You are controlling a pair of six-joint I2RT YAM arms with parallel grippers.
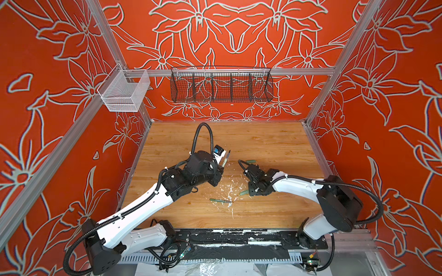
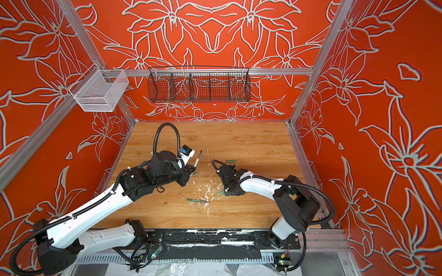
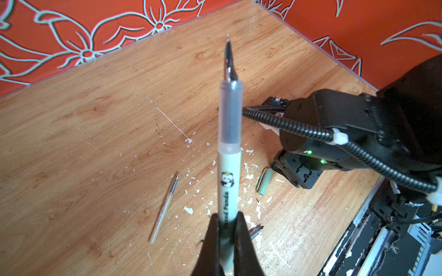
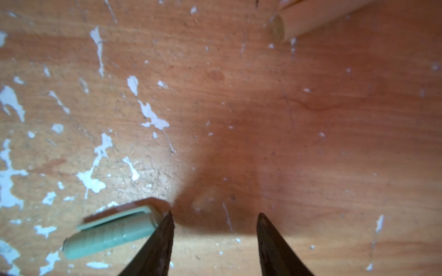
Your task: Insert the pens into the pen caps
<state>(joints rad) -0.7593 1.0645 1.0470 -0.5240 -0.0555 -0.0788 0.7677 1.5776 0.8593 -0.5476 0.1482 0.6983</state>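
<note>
- The left gripper [image 3: 227,217] is clamped on the pale green pen [image 3: 229,167]. Its two fingers [image 3: 241,229] press the lower part of the barrel from both sides.
- This pen is held above the wooden table [image 1: 275,143], and its dark pointed nib points away from the gripper. It has no cap on it.
- The right gripper [image 4: 215,215] hangs low over the table with its fingers apart. Between them we see only bare wood.
- The light green cap [image 4: 112,231] lies flat on the table just beside one finger of the right gripper, outside the gap. We cannot tell if the finger touches it.
- In both top views this cap shows at the near side of the right gripper, among the white paint flecks [image 1: 229,188].
- The tan cap [image 4: 311,21] lies further out in front of the right gripper. Its open end looks toward the gripper, and the rest is cut off by the picture edge.
- The dark green cap [image 1: 251,161] lies on the table behind the right arm, apart from the other things.
- The dark green pen [image 1: 220,200] lies flat in front of the flecks, between the two arms, with no cap.
- The tan pen [image 3: 165,205] also lies flat and uncapped, well apart from the caps.
</note>
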